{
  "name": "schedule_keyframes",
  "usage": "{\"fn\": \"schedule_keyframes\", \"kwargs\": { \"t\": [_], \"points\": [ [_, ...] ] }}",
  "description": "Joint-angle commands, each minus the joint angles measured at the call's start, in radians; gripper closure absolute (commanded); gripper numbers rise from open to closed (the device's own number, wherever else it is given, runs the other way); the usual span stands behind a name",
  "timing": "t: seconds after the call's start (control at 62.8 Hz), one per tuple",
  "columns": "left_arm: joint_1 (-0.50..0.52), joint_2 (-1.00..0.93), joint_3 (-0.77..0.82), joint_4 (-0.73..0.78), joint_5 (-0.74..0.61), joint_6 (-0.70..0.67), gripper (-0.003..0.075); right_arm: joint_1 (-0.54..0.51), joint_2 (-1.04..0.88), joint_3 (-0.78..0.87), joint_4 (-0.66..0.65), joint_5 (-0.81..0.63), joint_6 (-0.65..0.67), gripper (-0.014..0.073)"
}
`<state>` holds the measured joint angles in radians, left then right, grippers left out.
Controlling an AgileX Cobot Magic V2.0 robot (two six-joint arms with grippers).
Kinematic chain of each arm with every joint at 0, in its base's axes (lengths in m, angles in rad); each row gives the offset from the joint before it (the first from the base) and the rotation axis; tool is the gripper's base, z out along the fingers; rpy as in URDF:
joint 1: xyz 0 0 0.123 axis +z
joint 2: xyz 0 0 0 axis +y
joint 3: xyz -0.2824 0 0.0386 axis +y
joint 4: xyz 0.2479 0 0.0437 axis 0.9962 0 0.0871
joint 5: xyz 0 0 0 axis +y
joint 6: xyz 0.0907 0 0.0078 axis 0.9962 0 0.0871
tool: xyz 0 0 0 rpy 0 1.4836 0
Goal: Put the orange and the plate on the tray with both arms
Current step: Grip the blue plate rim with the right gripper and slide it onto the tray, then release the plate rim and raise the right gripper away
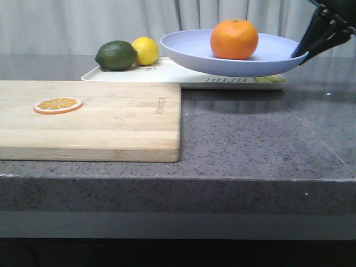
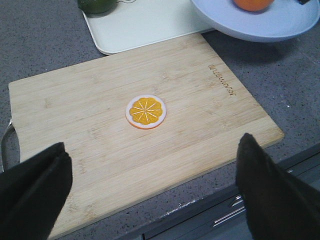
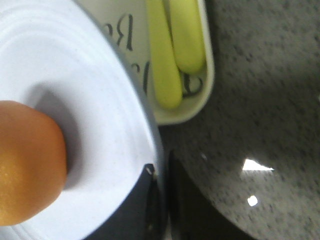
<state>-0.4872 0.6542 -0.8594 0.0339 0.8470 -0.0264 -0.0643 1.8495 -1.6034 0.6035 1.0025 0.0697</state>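
pale pleated curtain point(image 1: 67, 25) behind a speckled grey stone countertop point(image 1: 261, 139)

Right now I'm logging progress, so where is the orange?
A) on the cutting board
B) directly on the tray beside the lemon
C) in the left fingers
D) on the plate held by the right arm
D: the orange sits on the plate, whose rim the right gripper pinches above the tray.

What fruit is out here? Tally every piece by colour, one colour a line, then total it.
Orange: 2, the orange on the plate and the orange slice on the cutting board
Yellow: 1, the lemon
Green: 1, the lime
Total: 4
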Motion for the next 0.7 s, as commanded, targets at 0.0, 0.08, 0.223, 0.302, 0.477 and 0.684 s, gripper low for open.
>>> {"fn": "schedule_keyframes", "kwargs": {
  "t": [0.0,0.08,0.223,0.302,0.477,0.684],
  "points": [
    [0.001,0.002,-0.024,-0.001,-0.081,-0.009,0.0082,0.025,0.037,-0.179,0.017,0.002,0.07,0.0661],
    [0.001,0.002,-0.024,-0.001,-0.081,-0.009,0.0082,0.042,0.118,-0.295,0.004,0.02,0.109,0.0661],
    [0.001,0.002,-0.024,-0.001,-0.081,-0.009,0.0082,0.067,0.258,-0.534,-0.055,0.05,0.225,0.0661],
    [0.001,0.002,-0.024,-0.001,-0.081,-0.009,0.0082,0.08,0.32,-0.635,-0.102,0.072,0.268,0.0661],
    [0.001,0.002,-0.024,-0.001,-0.081,-0.009,0.0082,0.088,0.408,-0.784,-0.129,0.129,0.294,0.0661],
    [0.001,0.002,-0.024,-0.001,-0.079,-0.009,0.0082,0.089,0.414,-0.794,-0.131,0.139,0.294,0.0661]
  ]
}}
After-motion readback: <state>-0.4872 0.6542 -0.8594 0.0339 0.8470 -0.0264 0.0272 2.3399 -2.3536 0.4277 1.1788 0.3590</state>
